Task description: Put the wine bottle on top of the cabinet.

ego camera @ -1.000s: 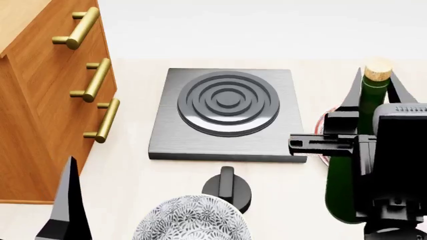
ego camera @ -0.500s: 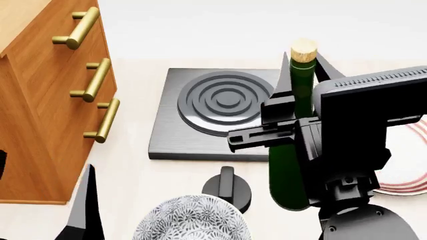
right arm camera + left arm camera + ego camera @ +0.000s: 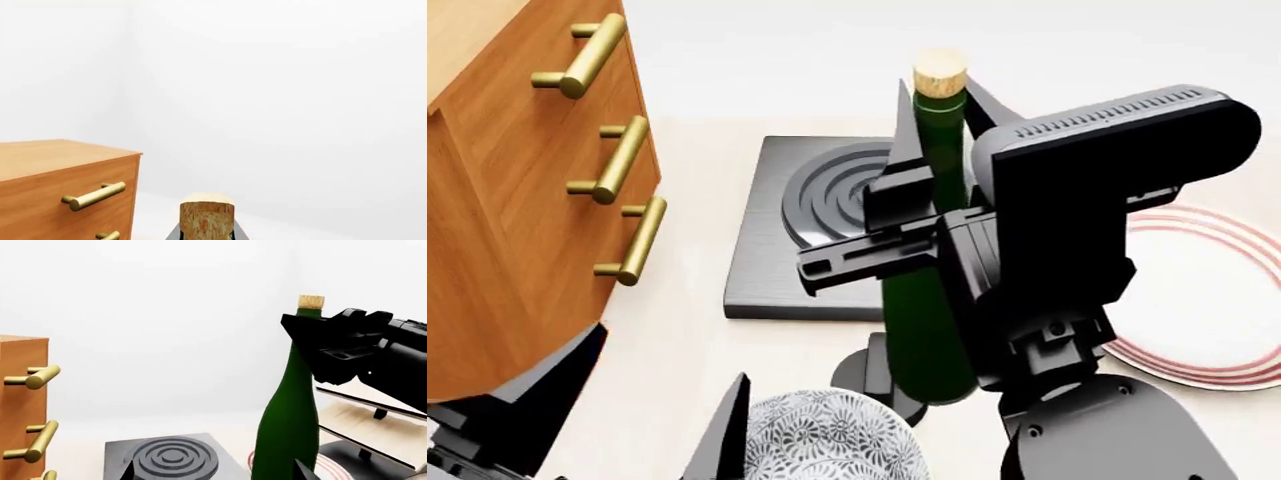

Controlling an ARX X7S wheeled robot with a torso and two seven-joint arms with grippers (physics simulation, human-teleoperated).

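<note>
The wine bottle & right gripper had moved left since the earlier frame, from the right edge to the frame's middle, above the black stove plate.

Head view: right gripper squeezed the bottle's neck, bottle upright. Cabinet sat at upper left. Left gripper at bottom left looked spread open, holding nothing.

Left wrist view: bottle center-right, cabinet at left edge.

Right wrist view: cork at bottom, cabinet at lower left.

hotplate | knob | patterned bowl | striped plate | rack
</note>
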